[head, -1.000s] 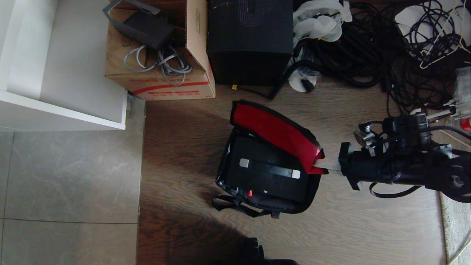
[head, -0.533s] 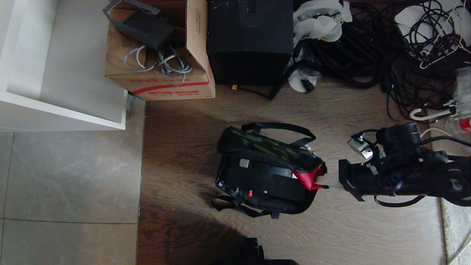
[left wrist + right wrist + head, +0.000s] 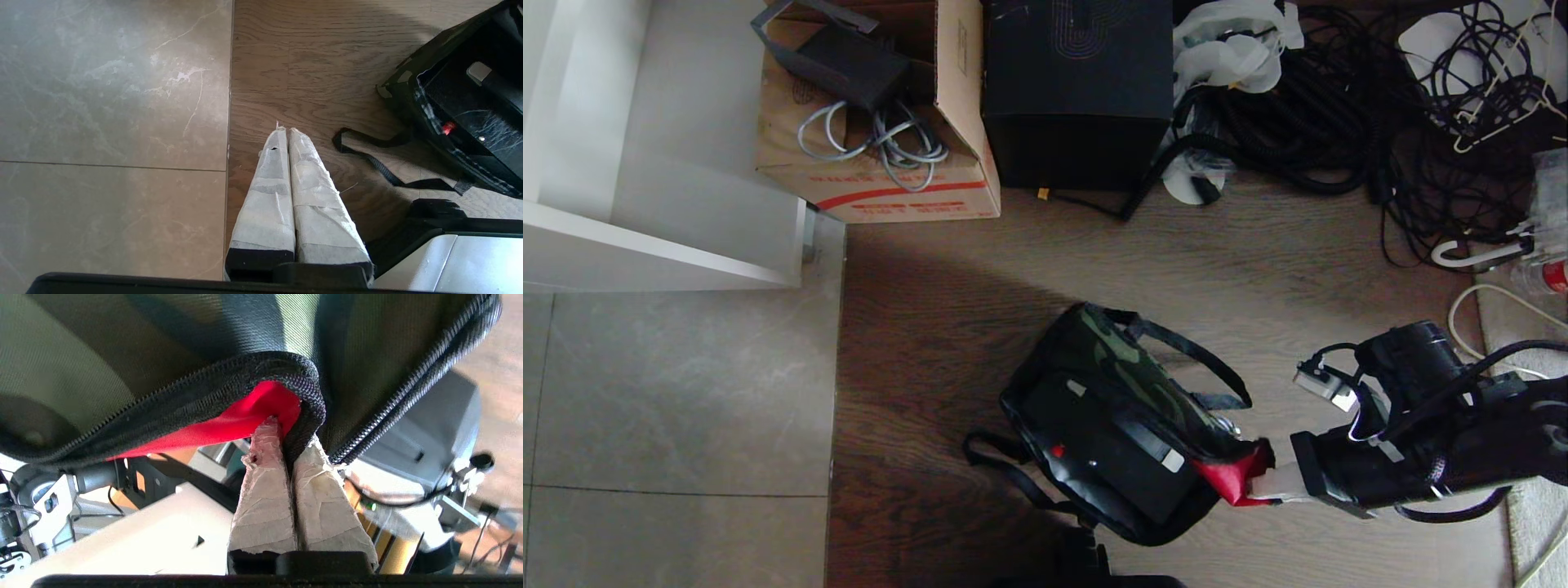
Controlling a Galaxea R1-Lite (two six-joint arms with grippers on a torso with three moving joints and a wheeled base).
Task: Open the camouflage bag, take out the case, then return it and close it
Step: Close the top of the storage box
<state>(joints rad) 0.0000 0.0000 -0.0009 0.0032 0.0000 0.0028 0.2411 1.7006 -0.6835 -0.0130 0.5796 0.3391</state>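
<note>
The camouflage bag (image 3: 1127, 367) lies on the wooden floor, turned at a slant. Its camouflage flap is folded partly over the opening. The black case (image 3: 1107, 445) sits inside, its handle with silver ends and a red latch still showing. My right gripper (image 3: 1262, 488) is at the bag's right corner, shut on the flap's corner, pinching red lining and black zipper edge (image 3: 302, 396). In the right wrist view the right gripper (image 3: 290, 441) has the flap's fabric between its taped fingers. My left gripper (image 3: 288, 132) hangs shut and empty over the floor, left of the bag (image 3: 408, 98).
A cardboard box (image 3: 882, 122) with cables and a tall black box (image 3: 1078, 90) stand at the back. A tangle of black cables (image 3: 1380, 106) fills the back right. A white cabinet (image 3: 645, 163) is at the left. A loose bag strap (image 3: 380, 163) lies on the floor.
The flap, standing open with its red lining showing, has been pulled over the case. The bag has turned and slid toward me, and my right gripper has come nearer with the corner.
</note>
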